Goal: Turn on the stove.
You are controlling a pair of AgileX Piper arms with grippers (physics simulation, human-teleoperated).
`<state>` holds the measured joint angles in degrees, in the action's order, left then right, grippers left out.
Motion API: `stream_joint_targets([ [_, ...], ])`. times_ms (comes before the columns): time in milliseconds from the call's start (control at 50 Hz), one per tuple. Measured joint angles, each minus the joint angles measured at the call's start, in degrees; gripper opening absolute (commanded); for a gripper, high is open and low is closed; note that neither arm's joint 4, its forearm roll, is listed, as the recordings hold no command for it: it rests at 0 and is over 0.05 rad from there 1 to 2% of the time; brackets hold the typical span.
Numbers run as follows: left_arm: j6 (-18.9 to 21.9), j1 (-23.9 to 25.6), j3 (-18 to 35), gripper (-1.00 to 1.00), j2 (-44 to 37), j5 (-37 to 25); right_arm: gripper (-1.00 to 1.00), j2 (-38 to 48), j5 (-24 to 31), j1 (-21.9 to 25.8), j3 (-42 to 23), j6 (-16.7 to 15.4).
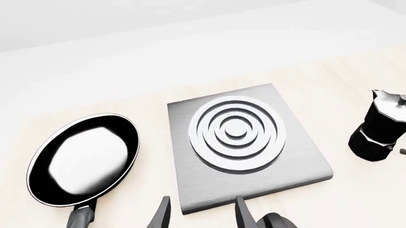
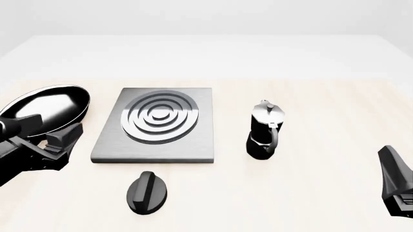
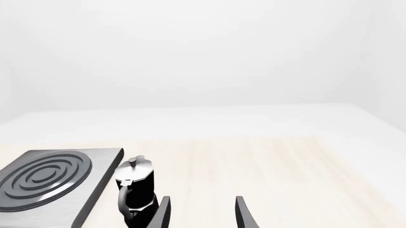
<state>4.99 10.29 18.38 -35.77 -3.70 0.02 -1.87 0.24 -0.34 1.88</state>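
The stove (image 2: pixel 158 126) is a flat brushed-grey slab with a ringed round burner, lying in the table's middle left; it also shows in the left wrist view as the stove (image 1: pixel 244 142) and in the right wrist view as the stove (image 3: pixel 47 183). A small black oval knob (image 2: pixel 146 192) lies on the table just in front of it. My left gripper (image 2: pixel 63 146) hovers at the stove's left front corner, open and empty, with its fingers (image 1: pixel 163 212) spread. My right gripper (image 3: pixel 203 216) is far off at the right front (image 2: pixel 395 180), open and holding nothing.
A black frying pan (image 2: pixel 46 110) lies left of the stove, right behind my left gripper, and appears as the pan (image 1: pixel 85 159) in the left wrist view. A black and silver moka pot (image 2: pixel 265 131) stands right of the stove. Pale wooden table (image 2: pixel 322 203) spreads around them.
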Motion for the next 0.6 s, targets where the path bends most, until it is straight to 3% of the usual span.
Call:
stream_joint_targets([
  [600,-0.72,5.32,1.9,1.0,-18.35,6.02,1.0,0.0,-0.37,-0.27,0.0,-0.34],
])
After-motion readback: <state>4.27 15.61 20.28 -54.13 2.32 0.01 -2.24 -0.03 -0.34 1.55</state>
